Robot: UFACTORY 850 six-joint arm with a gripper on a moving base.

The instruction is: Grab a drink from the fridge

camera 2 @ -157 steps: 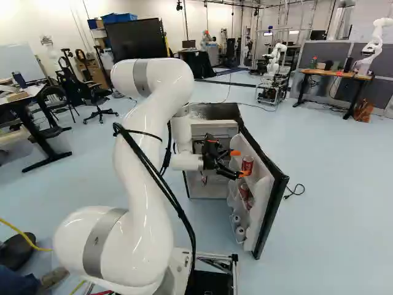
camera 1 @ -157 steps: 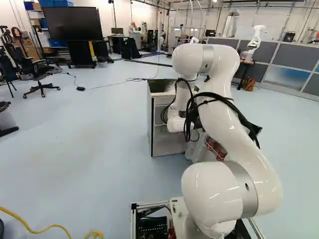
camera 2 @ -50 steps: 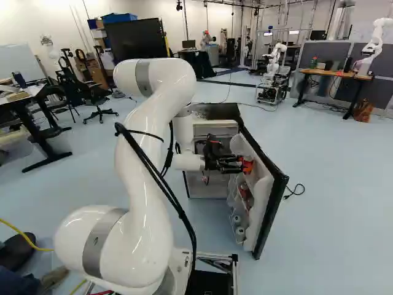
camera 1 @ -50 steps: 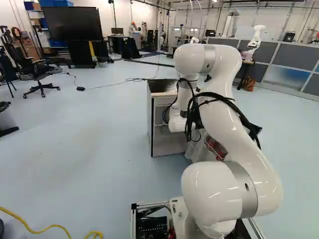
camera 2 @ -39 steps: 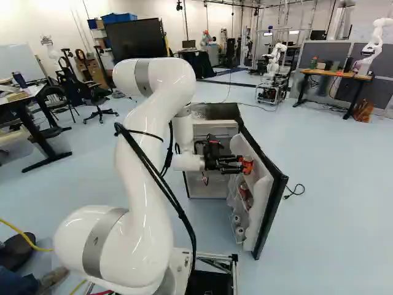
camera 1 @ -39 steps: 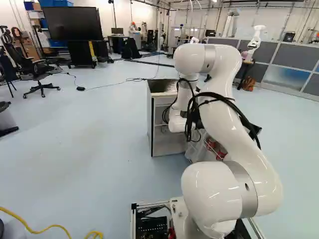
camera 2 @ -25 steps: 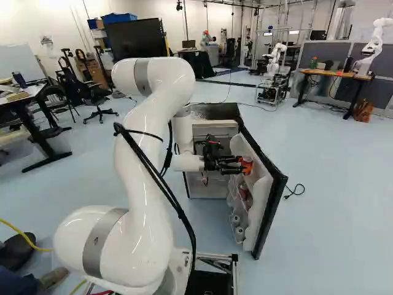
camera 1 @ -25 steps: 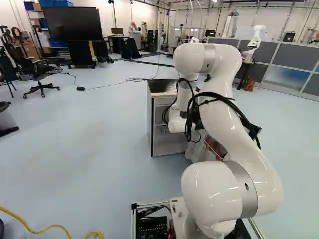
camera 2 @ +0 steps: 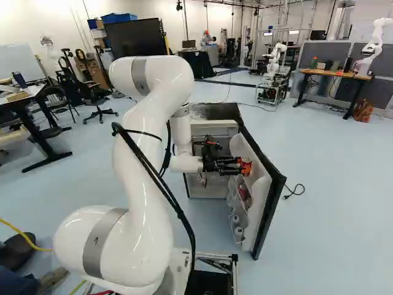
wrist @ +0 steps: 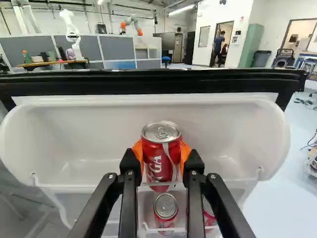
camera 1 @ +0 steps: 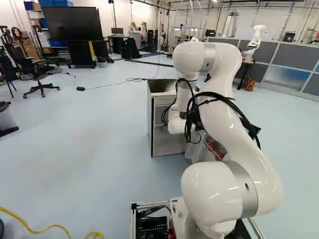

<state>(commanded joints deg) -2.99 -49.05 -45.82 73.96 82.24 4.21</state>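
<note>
White arm (camera 2: 144, 166) arched high, wrist (camera 2: 186, 163) near level; tool (camera 2: 244, 166) partly closed, orange pads (wrist: 184, 152) apart.

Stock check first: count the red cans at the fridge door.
3: one red can gripped by the tool, a second below it, a third beside the second. Others may be hidden.

pale blue floor (camera 1: 99, 144), white wall (camera 2: 49, 17), grey partitions (camera 1: 295, 56), wood-topped desk (camera 2: 331, 74), black screen (camera 1: 70, 23).

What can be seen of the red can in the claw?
The can is red with white lettering and a pale curving band, metallic-looking, with a silver top and pull tab. It stands roughly upright at the inner side of the open fridge door, the claw's orange pads touching it from opposite sides. A pale rail crosses its lower end.
</note>
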